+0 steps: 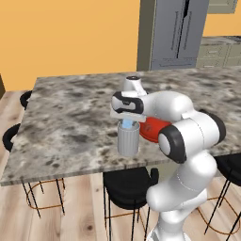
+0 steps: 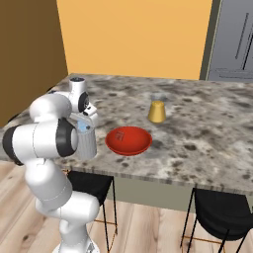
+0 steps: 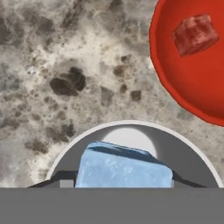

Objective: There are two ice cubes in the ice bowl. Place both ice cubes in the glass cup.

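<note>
Marble counter [image 1: 70, 122], claw [image 1: 126, 121] pinching ice cube [image 3: 124, 168] over glass cup [image 1: 128, 139], beside red ice bowl [image 3: 192, 83]

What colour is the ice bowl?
Red; the ice bowl shows best in the right base view.

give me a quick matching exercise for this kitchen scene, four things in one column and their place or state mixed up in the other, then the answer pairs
Things:
1. held ice cube
2. other ice cube
3. glass cup
4. small yellow cup

Places or states:
A. lying inside the red ice bowl
B. upside down on the counter, beyond the bowl
C. between the gripper fingers, just over the cup's mouth
D. upright near the counter's front edge, beside the bowl

Pairs: 1-C, 2-A, 3-D, 4-B
</note>
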